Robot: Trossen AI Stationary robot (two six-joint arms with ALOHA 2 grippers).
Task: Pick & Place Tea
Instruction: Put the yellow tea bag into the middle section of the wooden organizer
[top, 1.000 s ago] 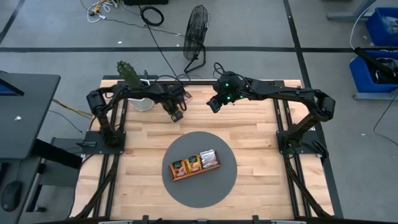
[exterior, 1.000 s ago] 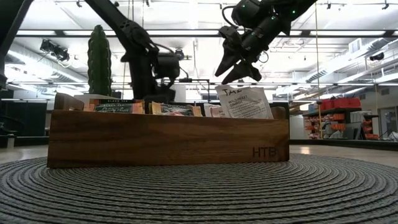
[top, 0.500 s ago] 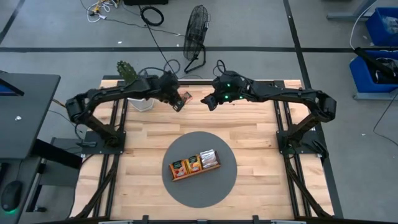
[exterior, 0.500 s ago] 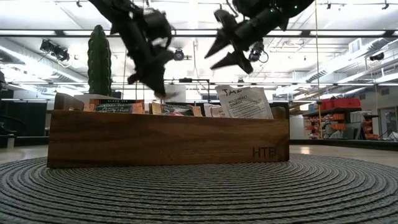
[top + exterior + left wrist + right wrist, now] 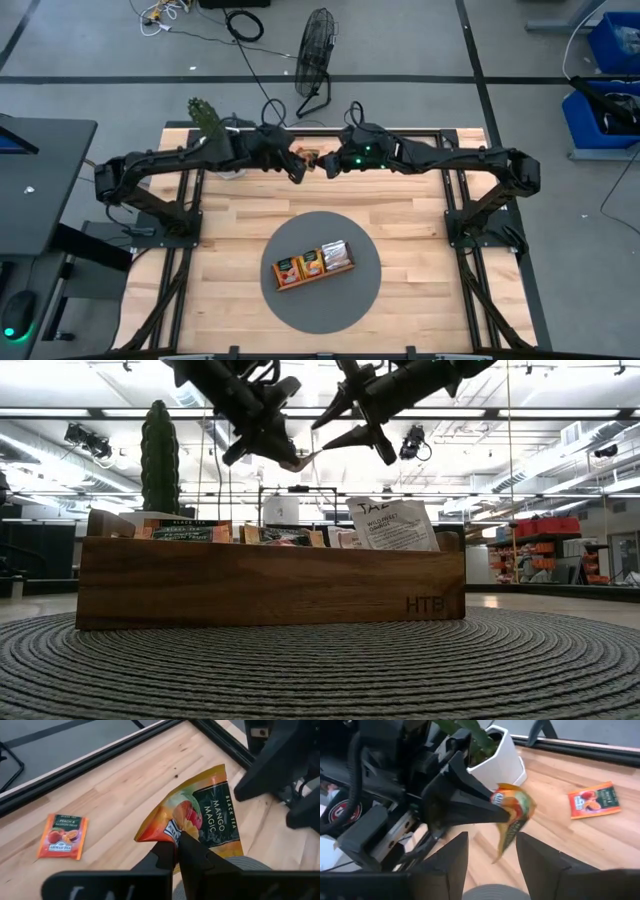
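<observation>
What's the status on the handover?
Left gripper shut on mango sachet, high over table's far edge. Right gripper open, facing it. Another sachet lies on the wood below. Nothing between.

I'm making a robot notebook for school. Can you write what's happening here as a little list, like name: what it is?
left gripper: shut on the mango tea sachet, held up above the table's far edge
right gripper: open, facing that sachet, not touching it
peach tea sachet: lying flat on the wooden table
wooden tray: on the round grey mat, holding more tea sachets
cactus pot: behind the grippers
</observation>
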